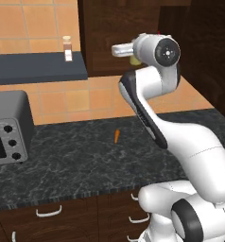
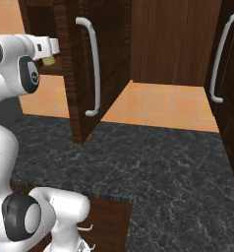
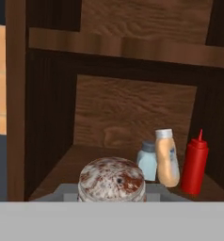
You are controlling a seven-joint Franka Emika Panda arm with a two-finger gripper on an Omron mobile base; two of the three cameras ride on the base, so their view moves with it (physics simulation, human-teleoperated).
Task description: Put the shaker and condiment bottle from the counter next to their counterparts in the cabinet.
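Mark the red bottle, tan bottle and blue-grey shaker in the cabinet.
red bottle [image 3: 195,165], hand view, mid body
tan bottle [image 3: 167,162], hand view, mid body
blue-grey shaker [image 3: 147,164], hand view, pale body under the cap

light: even, flat, rendered, no clear source | glare: none | shadows: cabinet [image 3: 132,108] interior dim, soft dark under shelf | surface [image 1: 86,156]: evenly lit | focus: sharp in base views, near cap [image 3: 112,181] slightly coarse | distortion: none seen

Arm raised high, tool [image 3: 112,197] clamped shut, reaching forward.
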